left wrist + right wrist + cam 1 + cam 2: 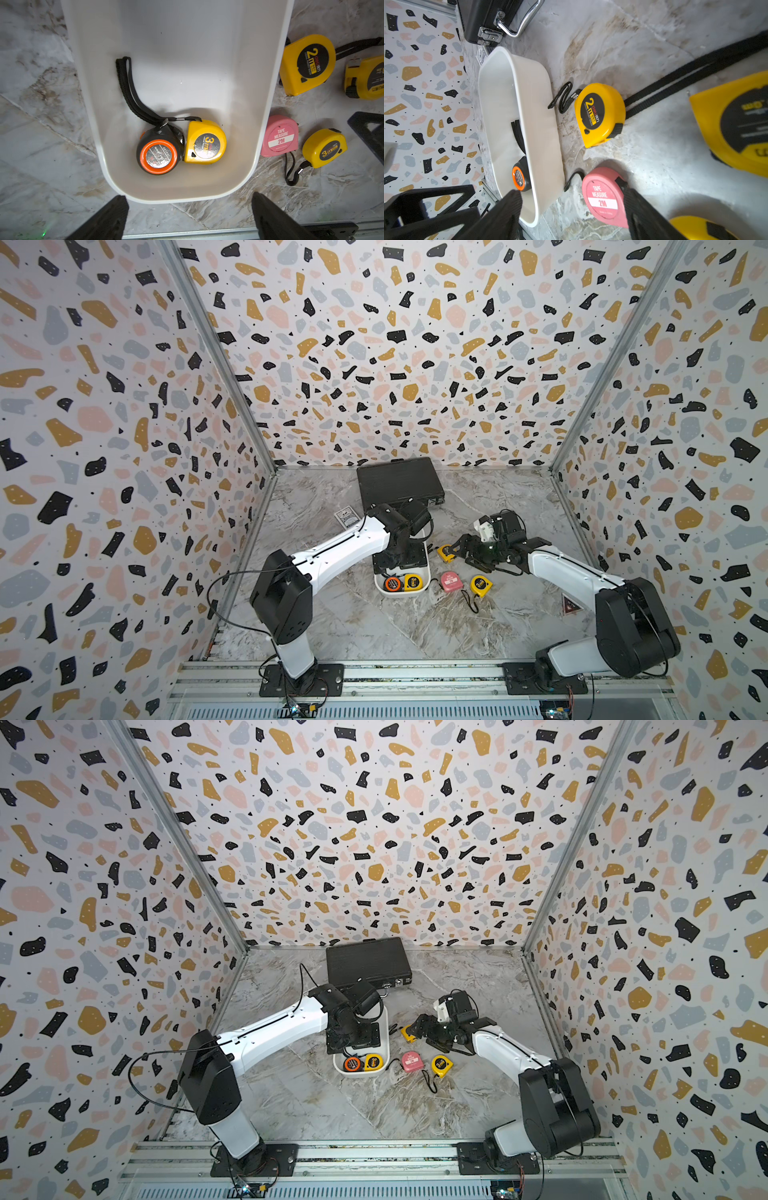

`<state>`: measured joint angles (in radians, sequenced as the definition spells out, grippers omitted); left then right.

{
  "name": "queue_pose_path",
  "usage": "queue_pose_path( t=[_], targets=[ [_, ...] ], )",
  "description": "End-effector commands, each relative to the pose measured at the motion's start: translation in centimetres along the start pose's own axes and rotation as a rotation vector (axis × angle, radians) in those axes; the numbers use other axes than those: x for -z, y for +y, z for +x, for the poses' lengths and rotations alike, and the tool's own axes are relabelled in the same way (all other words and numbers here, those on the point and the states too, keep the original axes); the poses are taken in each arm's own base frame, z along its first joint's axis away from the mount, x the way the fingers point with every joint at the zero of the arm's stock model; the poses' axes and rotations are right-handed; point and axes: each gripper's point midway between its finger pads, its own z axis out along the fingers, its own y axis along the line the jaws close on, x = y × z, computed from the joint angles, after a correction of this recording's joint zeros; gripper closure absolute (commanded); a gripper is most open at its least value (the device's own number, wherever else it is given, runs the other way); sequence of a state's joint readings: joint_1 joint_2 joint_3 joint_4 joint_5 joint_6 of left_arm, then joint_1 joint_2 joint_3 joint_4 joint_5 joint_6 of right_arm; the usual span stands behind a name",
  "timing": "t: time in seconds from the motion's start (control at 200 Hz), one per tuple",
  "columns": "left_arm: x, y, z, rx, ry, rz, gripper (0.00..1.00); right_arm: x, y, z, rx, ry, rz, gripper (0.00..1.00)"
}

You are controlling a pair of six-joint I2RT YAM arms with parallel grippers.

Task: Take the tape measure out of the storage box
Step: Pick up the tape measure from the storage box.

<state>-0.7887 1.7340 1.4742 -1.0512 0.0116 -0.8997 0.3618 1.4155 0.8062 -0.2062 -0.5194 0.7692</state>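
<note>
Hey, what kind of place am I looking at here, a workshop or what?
Probably a robot test booth, not a workshop: a left arm and right arm bolted to a rail, patterned walls boxing in a marble-look table.

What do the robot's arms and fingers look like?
The left arm and the right arm are smooth white tubes with chunky black joints, bolted to black base plates. A thin black cable loops beside the left one. The left arm's fingers and the right arm's fingers are black, ridged and wedge-shaped.
</note>
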Motion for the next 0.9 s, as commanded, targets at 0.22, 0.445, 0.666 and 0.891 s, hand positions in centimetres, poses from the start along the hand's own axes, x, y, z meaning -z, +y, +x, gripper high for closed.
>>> queue_pose_path(
  t=[0.22, 0.445, 0.666, 0.891],
  targets=[
    [-2.8, 1.7, 1.2, -0.044, 0.023, -0.103, 0.07, 2.0, 0.5, 0.9, 0.011, -0.024, -0.018, 0.17],
    [-4.1, 1.7, 1.2, -0.047, 0.032, -0.121, 0.12, 2.1, 0.3, 1.2, 0.003, -0.030, -0.027, 0.21],
    [-5.5, 2.7, 1.6, -0.048, 0.043, -0.159, 0.18, 2.3, 0.3, 1.2, 0.006, -0.040, -0.028, 0.23],
    [-6.6, 3.2, 1.8, -0.095, 0.055, -0.185, 0.23, 2.5, 0.2, 1.3, 0.004, -0.050, -0.024, 0.23]
  ],
)
